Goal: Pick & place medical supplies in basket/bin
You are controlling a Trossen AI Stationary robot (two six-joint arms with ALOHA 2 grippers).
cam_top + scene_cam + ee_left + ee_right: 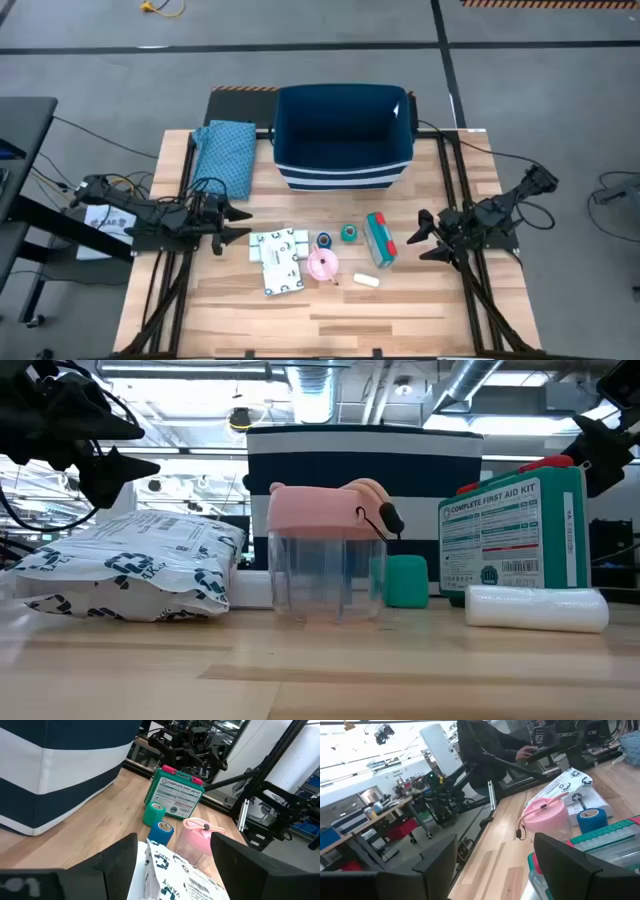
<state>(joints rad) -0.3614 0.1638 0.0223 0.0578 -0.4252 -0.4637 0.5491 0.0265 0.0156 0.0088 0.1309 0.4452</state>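
Observation:
The supplies lie in a row on the wooden table in front of the navy bin [345, 135]: a white printed packet [279, 262], a pink-lidded clear container [323, 264], a blue roll [324, 241], a teal roll [349, 233], a teal-and-red first aid kit box [380, 239] and a white roll [366, 281]. My left gripper [240, 226] is open, just left of the packet [175, 875], touching nothing. My right gripper [421, 237] is open, just right of the kit box [600, 845], also touching nothing.
A teal patterned folded cloth [225, 155] lies left of the bin, at the table's far left. Bare wood lies along the near edge [320, 320]. Black frame rails run down both table sides. A person sits at a desk beyond the table [520, 750].

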